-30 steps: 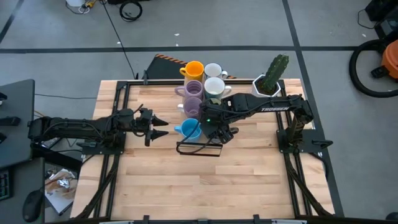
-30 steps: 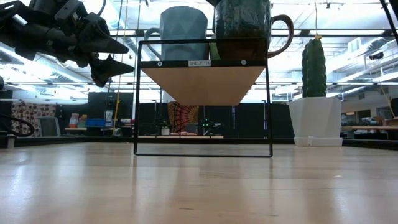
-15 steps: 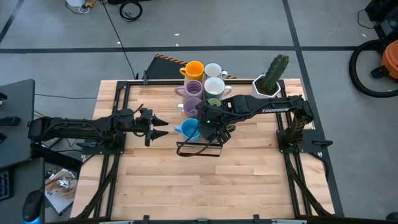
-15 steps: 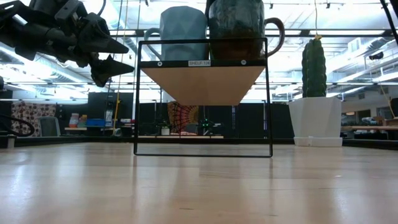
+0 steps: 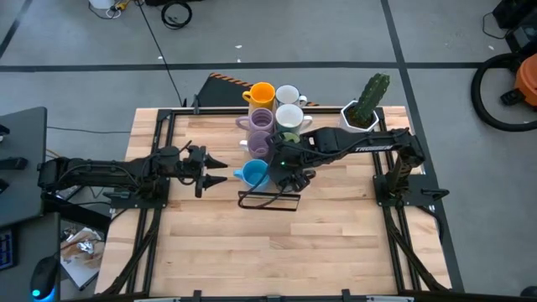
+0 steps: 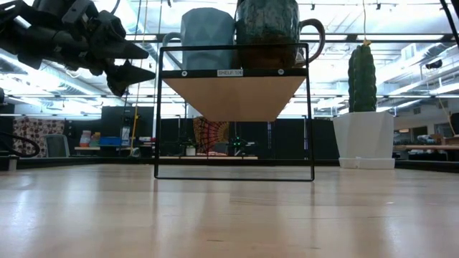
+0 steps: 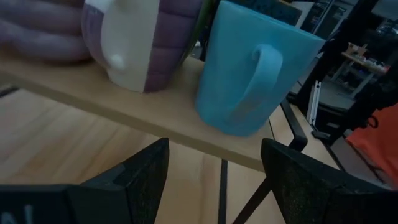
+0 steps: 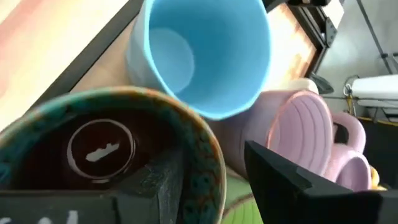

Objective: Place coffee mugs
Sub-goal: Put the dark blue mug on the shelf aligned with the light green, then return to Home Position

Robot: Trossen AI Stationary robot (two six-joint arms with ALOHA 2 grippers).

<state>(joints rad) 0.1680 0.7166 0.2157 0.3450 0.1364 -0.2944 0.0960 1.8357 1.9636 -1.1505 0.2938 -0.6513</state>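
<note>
A raised wooden shelf (image 6: 233, 93) on a black wire frame carries a double row of coffee mugs: orange (image 5: 262, 92), white (image 5: 289, 116), purple (image 5: 258, 143), a green one partly hidden (image 5: 288, 136), and blue (image 5: 254, 174) at the near end. My right gripper (image 8: 224, 180) is part open around the rim of a dark brown, teal-rimmed mug (image 6: 267, 32) right beside the blue mug (image 6: 208, 39). My left gripper (image 5: 216, 170) hovers open, level, just left of the shelf, pointing at the blue mug (image 7: 252, 81). My right gripper straddles the dark mug's rim wall (image 8: 208, 162), one finger (image 8: 158, 180) inside the mug and one (image 8: 292, 180) outside. The fingers slant down from the table's right. The mug stands about upright, handle (image 6: 315, 39) toward the right. The frame bar hides its base at shelf-top level.
A white faceted pot with a green cactus (image 5: 362, 113) stands at the table's far right, clear of the shelf. Bare wooden tabletop (image 5: 277, 252) stretches in front of the shelf toward the near edge.
My right gripper has nudged the dark mug a little toward the table's left, closing on the blue mug, and tipped it from a slight lean to about upright. The blue mug and the shelf have stayed put.
</note>
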